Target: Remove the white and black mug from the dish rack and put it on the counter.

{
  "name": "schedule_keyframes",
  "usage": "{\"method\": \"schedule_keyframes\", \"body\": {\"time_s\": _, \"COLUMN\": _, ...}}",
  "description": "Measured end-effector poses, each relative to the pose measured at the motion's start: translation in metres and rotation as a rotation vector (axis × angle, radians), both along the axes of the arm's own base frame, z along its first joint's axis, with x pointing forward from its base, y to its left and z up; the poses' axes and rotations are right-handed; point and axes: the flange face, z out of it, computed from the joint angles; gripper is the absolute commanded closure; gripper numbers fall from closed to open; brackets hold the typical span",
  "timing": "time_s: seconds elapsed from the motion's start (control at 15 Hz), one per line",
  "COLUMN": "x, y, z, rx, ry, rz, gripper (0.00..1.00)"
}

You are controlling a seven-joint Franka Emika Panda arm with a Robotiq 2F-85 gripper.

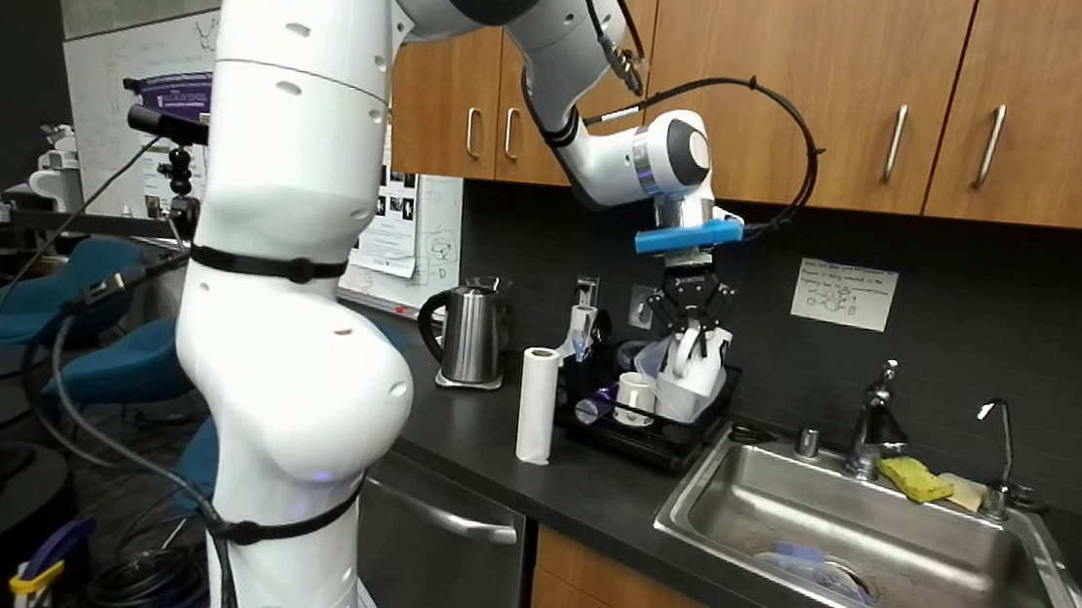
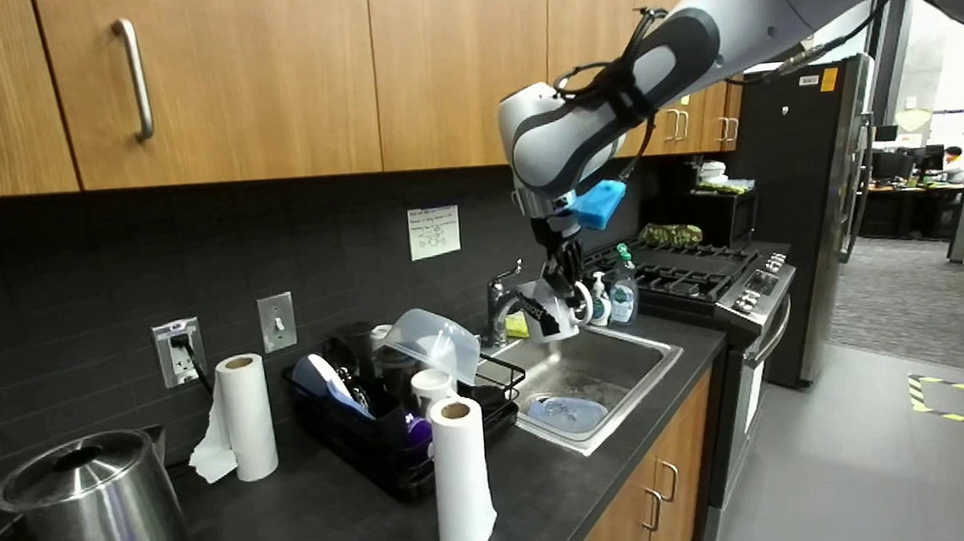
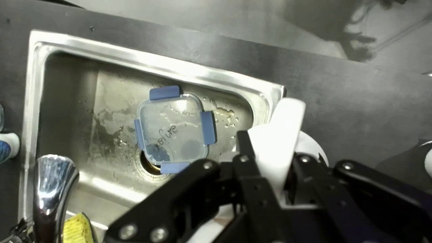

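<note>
In the air near the sink point(image 1: 874, 524), the mug point(image 1: 706, 362) is found clear of the rack point(image 1: 642, 440) and above the level of the counter point(image 2: 331, 536). The jaws are drawn together to the thickness of its handle point(image 3: 283, 135), which stands between them in the wrist view; the mug hangs from this hold. Black markings show on its white side in an exterior view. In the wrist view the mug covers part of the sink's rim at the end toward the rack; the exact spot beneath it cannot be told, nor which way its mouth faces.

The rack stands on the counter beside the sink. It bears a white cup point(image 1: 635, 397), a clear tub point(image 2: 436, 342) tilted at the sink end, and other dishware, partly hidden. On the counter, just beside the rack, a roll point(image 2: 461, 484) of paper towel stands upright; another roll point(image 2: 246, 418) stands near the wall point(image 2: 346, 267). A steel kettle point(image 1: 472, 337) stands well apart from the sink.

Inside the sink lies a clear lid point(image 3: 172, 125) with blue clips and handwriting, covering part of the drain point(image 3: 147, 165). The faucet point(image 1: 873, 431) rises at the back; a yellow sponge point(image 1: 915, 479) rests near its base. At the sink's end away from the rack, two bottles point(image 2: 623, 299) stand on the counter.
</note>
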Motion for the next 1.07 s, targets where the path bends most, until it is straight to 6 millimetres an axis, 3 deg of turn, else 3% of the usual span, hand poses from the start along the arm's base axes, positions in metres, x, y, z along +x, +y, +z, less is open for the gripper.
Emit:
{"method": "schedule_keyframes", "body": {"time_s": 0.4, "x": -0.037, "y": -0.016, "z": -0.007, "rx": 0.016, "ry": 0.065, "rz": -0.075, "gripper": 0.95}}
{"method": "schedule_keyframes", "body": {"time_s": 0.73, "x": -0.056, "y": -0.016, "z": -0.019, "rx": 0.024, "ry": 0.09, "rz": -0.117, "gripper": 0.95}}
{"method": "schedule_keyframes", "body": {"time_s": 1.07, "x": -0.075, "y": -0.006, "z": -0.044, "rx": 0.057, "ry": 0.145, "rz": -0.146, "gripper": 0.95}}
